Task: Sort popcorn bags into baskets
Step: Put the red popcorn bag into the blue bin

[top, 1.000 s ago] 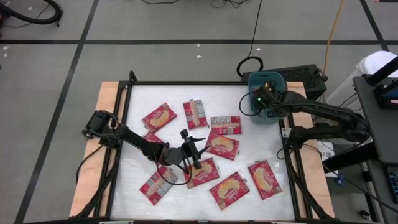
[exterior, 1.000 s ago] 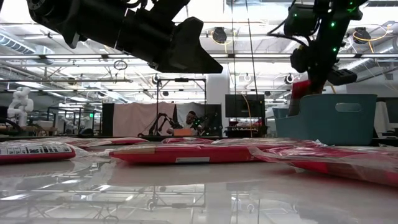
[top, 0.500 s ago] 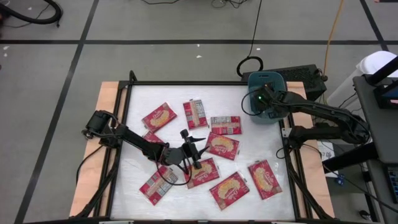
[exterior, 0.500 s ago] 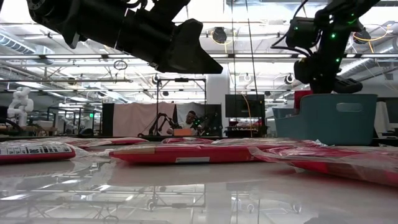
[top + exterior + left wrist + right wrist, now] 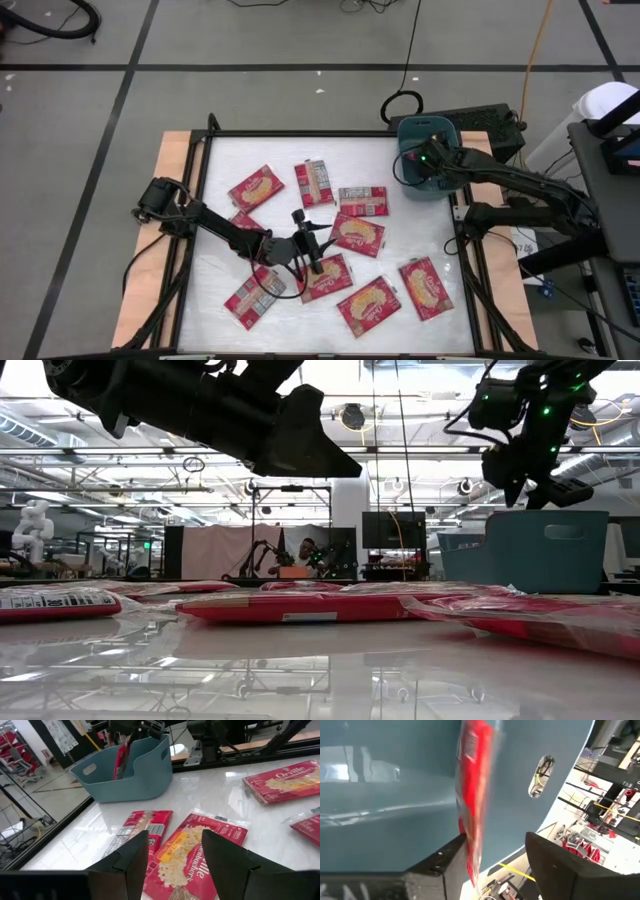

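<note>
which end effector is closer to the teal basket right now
The right end effector is nearer, directly over the teal basket. The left end effector is over the popcorn bags mid-table, well away from it.

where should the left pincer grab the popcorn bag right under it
The popcorn bag lies flat on the table, so come straight down from above and pinch across its short width at the near edge. The left pincer hovers open just over that end.
</note>
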Controlling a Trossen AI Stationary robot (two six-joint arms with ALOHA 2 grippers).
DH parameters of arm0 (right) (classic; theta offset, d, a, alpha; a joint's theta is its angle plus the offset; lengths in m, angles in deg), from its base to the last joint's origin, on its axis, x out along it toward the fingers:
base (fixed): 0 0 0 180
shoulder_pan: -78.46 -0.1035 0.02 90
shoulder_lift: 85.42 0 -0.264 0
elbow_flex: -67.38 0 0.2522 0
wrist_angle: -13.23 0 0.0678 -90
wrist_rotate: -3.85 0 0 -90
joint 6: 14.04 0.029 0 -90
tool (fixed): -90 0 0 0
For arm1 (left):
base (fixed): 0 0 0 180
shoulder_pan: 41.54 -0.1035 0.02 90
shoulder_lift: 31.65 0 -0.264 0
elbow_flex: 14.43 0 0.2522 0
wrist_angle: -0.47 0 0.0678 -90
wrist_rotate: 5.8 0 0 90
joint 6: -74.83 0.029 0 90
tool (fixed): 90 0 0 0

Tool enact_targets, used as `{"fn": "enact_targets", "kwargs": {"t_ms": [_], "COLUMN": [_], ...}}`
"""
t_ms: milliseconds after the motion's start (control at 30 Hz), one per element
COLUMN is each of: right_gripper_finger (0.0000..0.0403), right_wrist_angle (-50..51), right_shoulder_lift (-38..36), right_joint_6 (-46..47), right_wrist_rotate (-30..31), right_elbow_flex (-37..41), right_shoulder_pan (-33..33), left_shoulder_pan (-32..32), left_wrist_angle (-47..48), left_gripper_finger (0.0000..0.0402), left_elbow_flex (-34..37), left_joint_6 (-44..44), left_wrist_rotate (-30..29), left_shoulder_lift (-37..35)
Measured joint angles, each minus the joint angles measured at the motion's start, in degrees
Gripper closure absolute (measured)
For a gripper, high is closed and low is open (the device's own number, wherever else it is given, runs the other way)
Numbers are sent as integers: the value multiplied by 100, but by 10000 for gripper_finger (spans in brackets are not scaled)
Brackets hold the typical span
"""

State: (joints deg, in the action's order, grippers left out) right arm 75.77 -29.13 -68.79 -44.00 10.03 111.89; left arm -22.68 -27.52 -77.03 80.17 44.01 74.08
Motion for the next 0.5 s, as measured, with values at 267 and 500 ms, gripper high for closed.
{"fn": "enact_targets", "kwargs": {"t_ms": [267,500], "right_gripper_finger": [191,180], "right_wrist_angle": [305,271], "right_shoulder_lift": [-772,-1342], "right_joint_6": [199,806], "right_wrist_rotate": [-12,632], "right_elbow_flex": [0,-229], "right_shoulder_pan": [-17,-602], "left_shoulder_pan": [0,-13], "left_wrist_angle": [-3,-3], "left_gripper_finger": [215,215], "left_elbow_flex": [0,0], "left_joint_6": [-215,-270], "left_wrist_rotate": [134,142], "left_shoulder_lift": [0,0]}}
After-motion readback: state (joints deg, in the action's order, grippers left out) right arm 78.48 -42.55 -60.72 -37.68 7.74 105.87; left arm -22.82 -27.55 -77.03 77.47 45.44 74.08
